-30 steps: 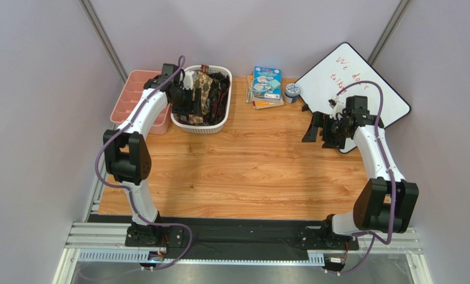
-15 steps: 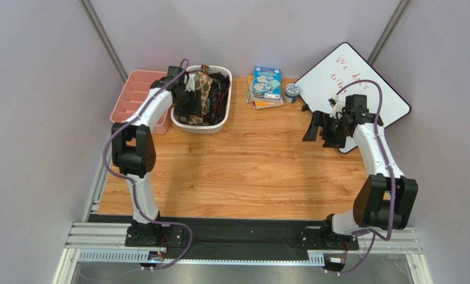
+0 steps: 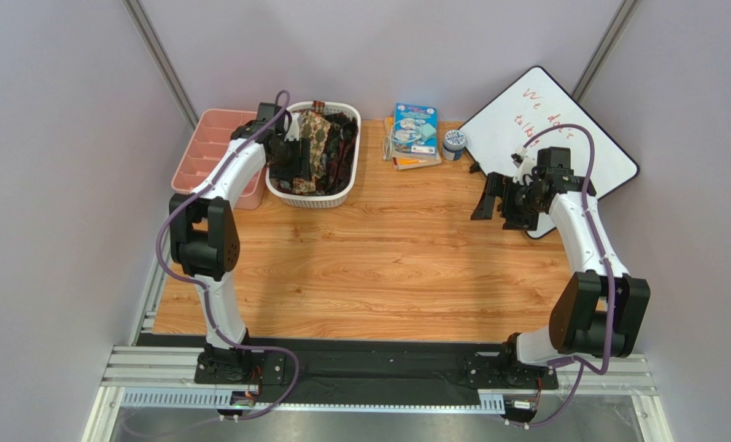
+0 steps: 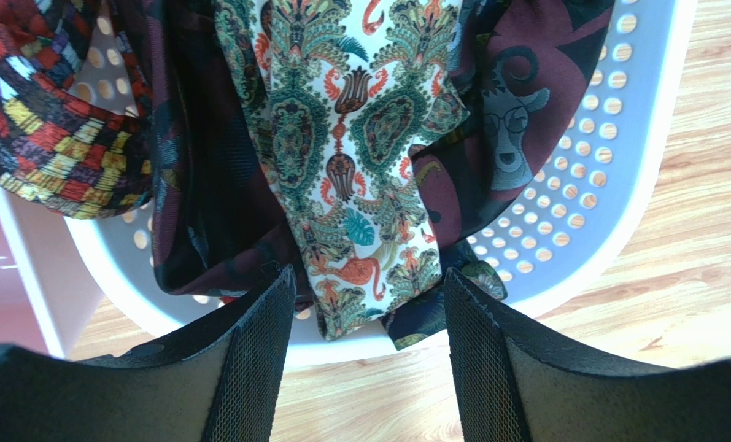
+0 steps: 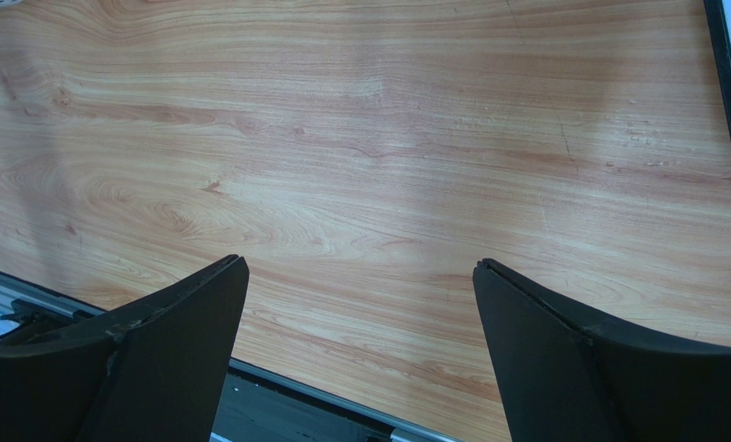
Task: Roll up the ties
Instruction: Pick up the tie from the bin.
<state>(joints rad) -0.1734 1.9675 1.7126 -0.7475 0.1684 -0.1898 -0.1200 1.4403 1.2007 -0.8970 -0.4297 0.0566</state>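
White perforated basket [image 4: 609,184] of crumpled patterned ties [image 4: 341,138]

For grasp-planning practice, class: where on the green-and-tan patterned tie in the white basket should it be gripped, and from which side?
Grip the patterned tie near its loose end at the basket rim, from above, jaws spanning its narrow width. It lies topmost, over darker ties, so probably nothing pins it.

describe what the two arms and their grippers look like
The left arm and right arm both have white tubular links joined by chunky black joint housings, and a purple cable loops alongside each. The left gripper has two black fingers with fine cross-hatched inner pads. The right gripper has fingers that look black, smooth and wedge-shaped. No markings are readable.
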